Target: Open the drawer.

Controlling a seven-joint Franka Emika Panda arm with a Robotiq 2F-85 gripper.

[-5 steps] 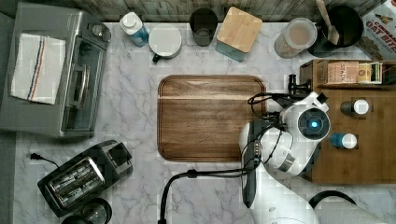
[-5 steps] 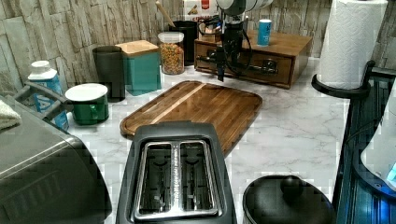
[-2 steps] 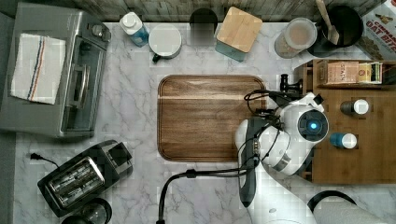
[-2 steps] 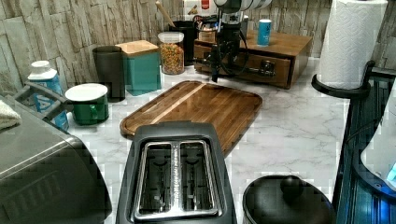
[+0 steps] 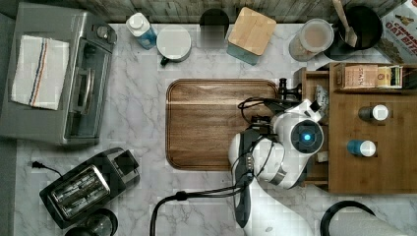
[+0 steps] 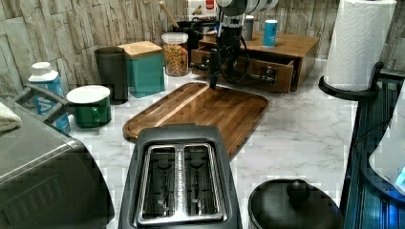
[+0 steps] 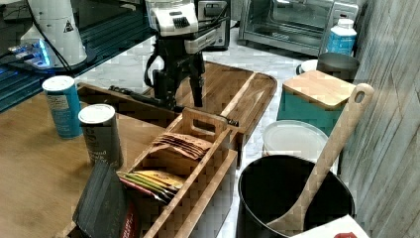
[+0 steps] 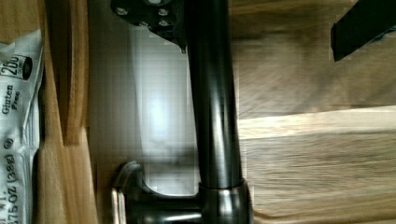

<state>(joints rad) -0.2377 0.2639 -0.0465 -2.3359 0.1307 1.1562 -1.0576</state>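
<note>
Top view hides your pincer [image 6: 213,78] under the arm; wrist view shows it straddling the drawer [image 6: 267,74] handle [image 8: 212,102], fingers wide.

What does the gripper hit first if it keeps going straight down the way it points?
Probably the marble counter, or the edge of the cutting board. The gripper points down, its fingers straddling the drawer handle, so the bar passes between them. Depth is unclear.

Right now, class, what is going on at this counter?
The white robot arm has its gripper down at the long black bar handle of the medium-brown wooden drawer. The drawer stands partly pulled out of its cabinet, over the marble counter, beside the dark wooden cutting board.
</note>
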